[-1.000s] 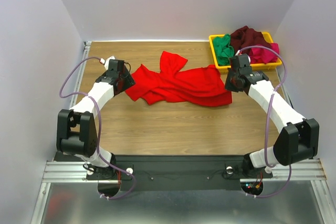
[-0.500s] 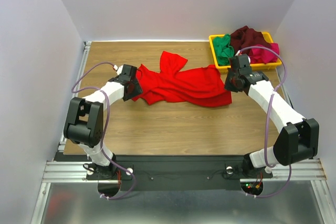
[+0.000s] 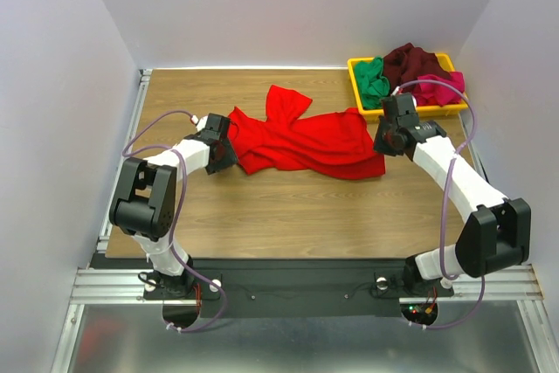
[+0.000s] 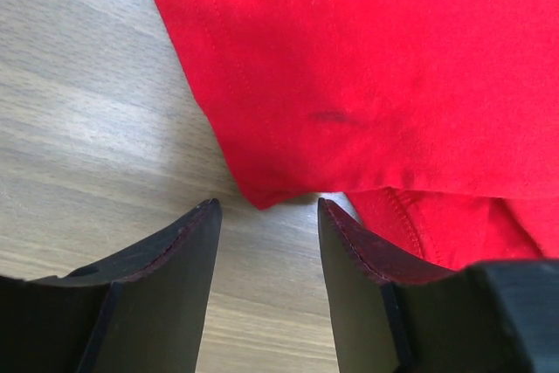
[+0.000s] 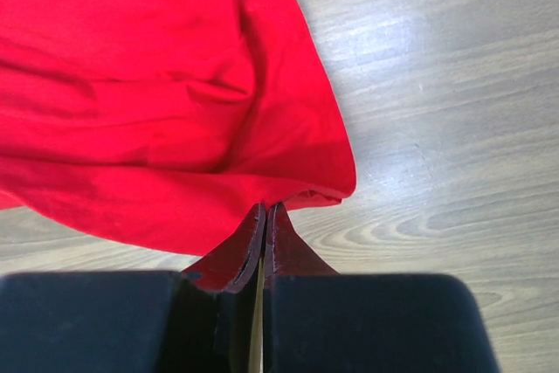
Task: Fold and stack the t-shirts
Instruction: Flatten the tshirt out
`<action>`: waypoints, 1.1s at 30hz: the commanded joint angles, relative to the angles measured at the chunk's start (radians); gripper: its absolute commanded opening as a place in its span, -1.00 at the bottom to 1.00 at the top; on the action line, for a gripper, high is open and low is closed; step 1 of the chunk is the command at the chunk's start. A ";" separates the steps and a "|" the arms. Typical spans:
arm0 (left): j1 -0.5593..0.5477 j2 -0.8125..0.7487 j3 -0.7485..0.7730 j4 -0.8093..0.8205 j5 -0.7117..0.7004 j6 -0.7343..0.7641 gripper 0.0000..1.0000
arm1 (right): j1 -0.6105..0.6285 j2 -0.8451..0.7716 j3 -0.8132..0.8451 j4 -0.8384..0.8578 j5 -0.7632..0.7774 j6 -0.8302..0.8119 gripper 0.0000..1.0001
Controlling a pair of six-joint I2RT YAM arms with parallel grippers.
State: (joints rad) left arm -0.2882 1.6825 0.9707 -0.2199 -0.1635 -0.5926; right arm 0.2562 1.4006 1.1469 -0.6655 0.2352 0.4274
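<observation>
A bright red t-shirt (image 3: 297,137) lies spread and crumpled across the middle of the table. My left gripper (image 3: 224,153) is open at its left corner; in the left wrist view that corner of the red t-shirt (image 4: 367,67) lies just ahead of the gap in the left gripper (image 4: 266,209), apart from both fingers. My right gripper (image 3: 383,141) is shut on the shirt's right hem; the right wrist view shows the red t-shirt (image 5: 157,85) bunched at the tips of the right gripper (image 5: 265,209). Green (image 3: 373,81), dark maroon (image 3: 414,62) and magenta-pink (image 3: 440,89) t-shirts lie heaped in the tray.
The yellow tray (image 3: 437,112) stands at the back right corner, just behind the right arm. Bare wooden tabletop (image 3: 288,207) runs between the red shirt and the arm bases. Grey walls close in the table on three sides.
My left arm has swung right and inward to the red shirt's left corner, and its jaws have narrowed a little. The right arm and the shirt's right side stay put.
</observation>
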 commanded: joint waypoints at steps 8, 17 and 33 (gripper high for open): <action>-0.005 0.052 0.023 0.025 -0.033 0.022 -0.22 | 0.003 -0.061 -0.012 0.046 0.009 0.013 -0.99; 0.014 0.054 0.022 0.039 -0.022 0.040 -1.00 | 0.003 -0.080 -0.018 0.044 0.029 0.008 -0.99; 0.084 -0.262 0.368 -0.124 -0.114 0.146 -1.00 | 0.003 -0.028 0.218 0.038 0.108 -0.105 -0.99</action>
State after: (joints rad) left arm -0.2276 1.5070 1.2198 -0.3073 -0.2199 -0.5064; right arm 0.2562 1.3582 1.2537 -0.6666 0.2874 0.3779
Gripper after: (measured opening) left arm 0.019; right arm 0.021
